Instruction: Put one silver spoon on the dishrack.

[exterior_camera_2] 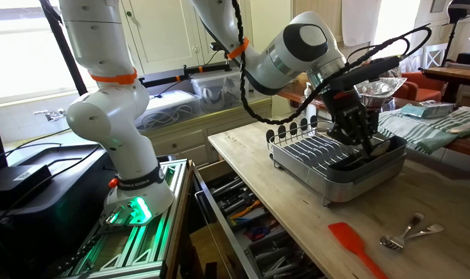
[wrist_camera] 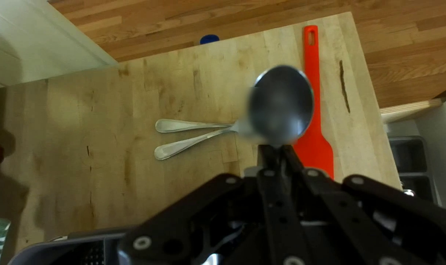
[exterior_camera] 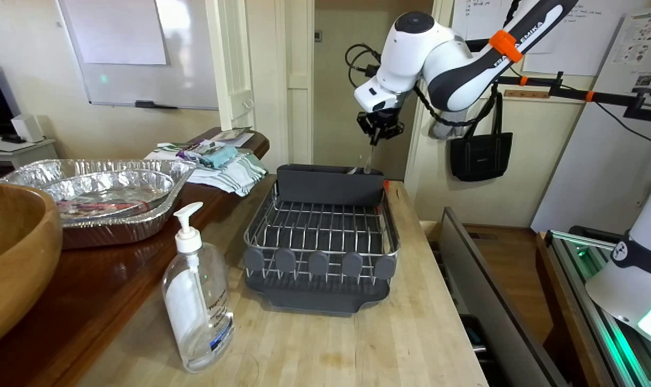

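Note:
My gripper is over the far end of the dark grey dishrack, above its cutlery holder. In the wrist view the fingertips are nearly together, with a thin silver neck between them. The silver spoon's bowl shows just past them, blurred. In an exterior view the bowl sticks out beside the fingertips, at the holder. The spoon also shows as a pale strip below the fingers. Whether it touches the holder, I cannot tell.
A red spatula and two crossed pieces of cutlery lie on the wooden table near the rack. An open drawer of utensils runs along the table edge. A pump bottle and foil pan stand beside the rack.

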### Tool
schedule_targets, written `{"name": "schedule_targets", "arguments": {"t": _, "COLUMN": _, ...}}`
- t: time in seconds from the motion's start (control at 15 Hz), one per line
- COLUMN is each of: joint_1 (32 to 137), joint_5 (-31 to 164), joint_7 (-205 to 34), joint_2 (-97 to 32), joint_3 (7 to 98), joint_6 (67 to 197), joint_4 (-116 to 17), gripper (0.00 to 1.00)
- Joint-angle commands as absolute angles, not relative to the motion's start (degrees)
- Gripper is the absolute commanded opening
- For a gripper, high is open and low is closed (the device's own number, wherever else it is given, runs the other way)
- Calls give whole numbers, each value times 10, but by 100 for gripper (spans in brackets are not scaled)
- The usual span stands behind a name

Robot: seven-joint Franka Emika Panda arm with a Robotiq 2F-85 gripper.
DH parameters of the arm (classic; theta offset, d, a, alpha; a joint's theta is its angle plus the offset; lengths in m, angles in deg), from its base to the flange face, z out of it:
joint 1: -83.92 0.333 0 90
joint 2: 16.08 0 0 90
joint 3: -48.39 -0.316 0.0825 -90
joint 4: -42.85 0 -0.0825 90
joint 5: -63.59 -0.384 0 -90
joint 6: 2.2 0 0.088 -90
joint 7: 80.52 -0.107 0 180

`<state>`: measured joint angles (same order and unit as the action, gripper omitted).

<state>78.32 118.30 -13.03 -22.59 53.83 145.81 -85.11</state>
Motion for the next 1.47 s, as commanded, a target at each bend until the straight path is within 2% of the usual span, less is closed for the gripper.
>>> {"name": "schedule_targets", "arguments": {"t": 0.0, "joint_1": 795, "joint_5": 1242, "joint_7": -185, "joint_2": -243, "joint_3": 533, "joint_6": 1449, "joint_4": -847, "gripper": 2}}
{"name": "schedule_targets", "arguments": {"t": 0.93, "joint_1": 812, "joint_5": 1369, "joint_7": -341, "joint_2": -277, "joint_3": 514, "joint_6": 1424, "joint_4": -848, "gripper": 2}}
{"name": "schedule_targets", "arguments": {"t": 1.0, "joint_1": 812, "joint_5": 1372, "joint_7": -347, "joint_2": -277, "joint_3": 513, "joint_6": 1421, "joint_4": -849, "gripper": 7}}
{"name": "schedule_targets", "arguments": {"t": 1.2, "joint_1": 813, "joint_5": 1381, "joint_7": -362, "joint_2": -280, "joint_3": 510, "joint_6": 1414, "joint_4": -849, "gripper": 40}}
{"name": "schedule_targets", "arguments": {"t": 1.4, "joint_1": 814, "joint_5": 1385, "joint_7": -370, "joint_2": -281, "joint_3": 508, "joint_6": 1411, "joint_4": -849, "gripper": 63}}
